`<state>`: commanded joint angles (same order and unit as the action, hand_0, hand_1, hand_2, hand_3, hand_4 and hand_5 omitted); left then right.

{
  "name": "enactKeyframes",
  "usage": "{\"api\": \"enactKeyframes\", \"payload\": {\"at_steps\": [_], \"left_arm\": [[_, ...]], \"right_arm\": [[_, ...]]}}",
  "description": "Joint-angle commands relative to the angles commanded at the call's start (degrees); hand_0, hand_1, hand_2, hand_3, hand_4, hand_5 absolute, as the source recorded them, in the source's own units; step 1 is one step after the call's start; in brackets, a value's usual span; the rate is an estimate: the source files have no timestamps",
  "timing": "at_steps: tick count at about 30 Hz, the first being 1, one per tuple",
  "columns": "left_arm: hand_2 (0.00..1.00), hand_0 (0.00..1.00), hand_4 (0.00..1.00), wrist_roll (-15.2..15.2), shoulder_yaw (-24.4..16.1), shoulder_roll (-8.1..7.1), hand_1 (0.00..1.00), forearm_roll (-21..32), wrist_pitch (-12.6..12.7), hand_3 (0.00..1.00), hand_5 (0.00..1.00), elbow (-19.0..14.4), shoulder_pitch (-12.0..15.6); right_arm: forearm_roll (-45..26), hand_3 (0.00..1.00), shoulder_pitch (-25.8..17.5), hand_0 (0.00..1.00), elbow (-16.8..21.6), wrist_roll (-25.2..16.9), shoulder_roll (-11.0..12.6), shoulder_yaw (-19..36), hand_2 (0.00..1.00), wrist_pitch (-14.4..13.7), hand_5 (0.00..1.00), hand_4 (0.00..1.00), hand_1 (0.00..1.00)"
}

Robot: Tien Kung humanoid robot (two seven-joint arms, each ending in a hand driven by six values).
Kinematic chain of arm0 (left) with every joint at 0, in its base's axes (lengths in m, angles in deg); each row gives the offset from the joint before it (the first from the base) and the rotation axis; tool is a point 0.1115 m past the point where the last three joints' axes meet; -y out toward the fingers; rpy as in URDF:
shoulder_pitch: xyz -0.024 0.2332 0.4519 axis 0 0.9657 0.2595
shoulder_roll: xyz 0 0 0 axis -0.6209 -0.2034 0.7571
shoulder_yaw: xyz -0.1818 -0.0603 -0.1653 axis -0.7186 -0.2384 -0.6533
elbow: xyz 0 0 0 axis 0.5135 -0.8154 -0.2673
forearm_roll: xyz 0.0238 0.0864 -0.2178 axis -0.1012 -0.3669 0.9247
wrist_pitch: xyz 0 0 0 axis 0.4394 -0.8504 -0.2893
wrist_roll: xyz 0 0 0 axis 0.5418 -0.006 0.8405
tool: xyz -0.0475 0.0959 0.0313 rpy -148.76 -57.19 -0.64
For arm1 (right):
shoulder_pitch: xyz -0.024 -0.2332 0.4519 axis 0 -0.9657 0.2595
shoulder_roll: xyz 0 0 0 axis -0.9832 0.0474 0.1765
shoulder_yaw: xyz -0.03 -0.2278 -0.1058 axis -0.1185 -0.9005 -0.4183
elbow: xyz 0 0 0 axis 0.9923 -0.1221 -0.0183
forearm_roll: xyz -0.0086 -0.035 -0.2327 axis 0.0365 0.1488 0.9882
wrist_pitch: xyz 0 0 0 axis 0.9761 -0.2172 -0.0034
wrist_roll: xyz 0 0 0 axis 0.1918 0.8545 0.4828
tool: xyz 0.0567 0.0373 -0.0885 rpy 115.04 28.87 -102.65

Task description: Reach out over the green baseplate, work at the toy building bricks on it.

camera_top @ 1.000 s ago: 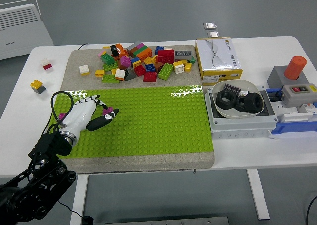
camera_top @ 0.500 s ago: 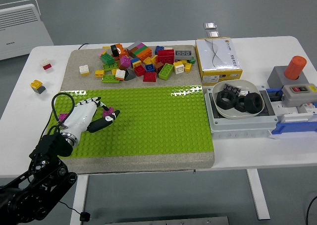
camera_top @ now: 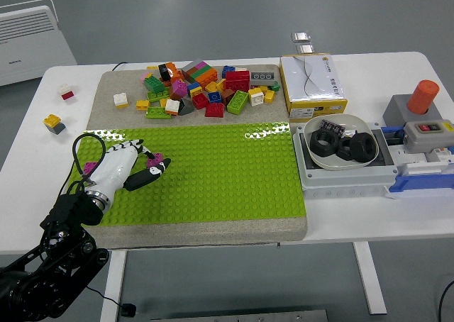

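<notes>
The green baseplate [camera_top: 213,167] lies on a grey mat in the middle of the table. My left hand [camera_top: 138,167], white with black fingers, rests on the plate's left part. Its fingers [camera_top: 151,171] are curled around a small magenta brick [camera_top: 157,158] at the fingertips. A pile of loose coloured bricks [camera_top: 206,88] lies on the mat behind the plate. My right hand is out of view.
A yellow-and-white box [camera_top: 312,82] stands at the back right. A white bowl [camera_top: 339,145] with black rings sits in a grey tray. A grey box with an orange button [camera_top: 421,103] is at far right. Two small bricks [camera_top: 54,122] lie on the table's left.
My left arm has barely moved; the hand stays in nearly the same spot on the plate.
</notes>
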<state>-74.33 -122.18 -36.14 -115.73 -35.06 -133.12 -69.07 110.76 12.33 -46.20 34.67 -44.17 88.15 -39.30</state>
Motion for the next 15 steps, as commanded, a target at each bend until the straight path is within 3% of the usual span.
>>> {"api": "enactKeyframes", "payload": {"at_steps": [9, 15], "left_arm": [[0.947, 0.998, 0.775, 0.0, 0.1, 0.38, 0.972, -0.2, 0.0, 0.642, 0.997, 1.4, 0.1], [0.946, 0.998, 0.773, -0.3, -0.2, 0.16, 0.971, -0.1, 0.4, 0.642, 0.992, 0.2, 0.1]], "right_arm": [[-0.2, 0.783, 0.0, 0.682, 0.0, 0.0, -0.1, -0.1, 0.811, 0.0, 0.932, 0.766, 0.755], [-0.2, 0.783, 0.0, 0.682, 0.0, 0.0, -0.1, -0.2, 0.811, 0.0, 0.932, 0.766, 0.755]]}}
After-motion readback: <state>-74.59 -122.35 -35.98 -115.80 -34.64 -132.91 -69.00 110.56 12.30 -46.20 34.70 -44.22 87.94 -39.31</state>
